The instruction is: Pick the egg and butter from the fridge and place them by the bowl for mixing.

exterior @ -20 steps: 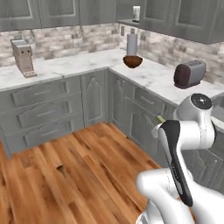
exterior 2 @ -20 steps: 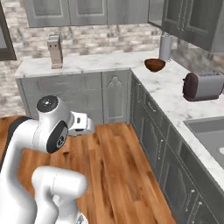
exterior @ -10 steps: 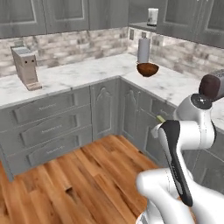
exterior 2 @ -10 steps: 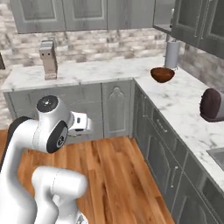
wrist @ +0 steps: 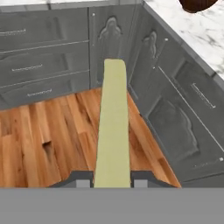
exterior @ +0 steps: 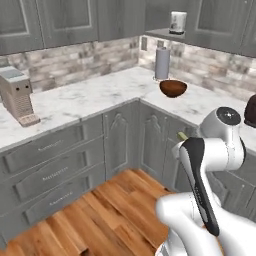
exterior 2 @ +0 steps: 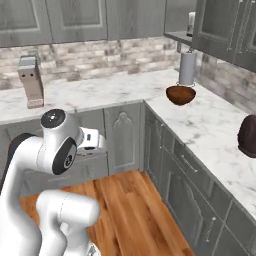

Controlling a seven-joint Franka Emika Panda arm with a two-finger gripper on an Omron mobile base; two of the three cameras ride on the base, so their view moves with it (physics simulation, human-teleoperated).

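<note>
In the hand view a pale yellowish stick, the butter (wrist: 113,127), reaches forward from between the two dark finger tips of my gripper (wrist: 112,179), which is shut on it above the wood floor. The butter's tip (exterior: 183,135) peeks out beside the white arm in the left base view. The reddish-brown bowl (exterior: 173,88) (exterior 2: 180,94) rests on the marble counter near the corner, ahead and to the right of the hand; its rim (wrist: 195,4) shows at the hand view's top edge. The egg and the fridge are out of view.
A paper towel roll (exterior: 162,62) (exterior 2: 187,67) stands just behind the bowl. A coffee machine (exterior: 17,97) (exterior 2: 31,80) is on the left counter, a dark toaster (exterior: 251,111) (exterior 2: 247,136) on the right counter. Grey cabinets (wrist: 175,109) line the corner around the wood floor (exterior: 100,215).
The whole picture has shifted as the base drove: the counter corner and the bowl now lie nearer and more to the right. The butter stays in the shut gripper.
</note>
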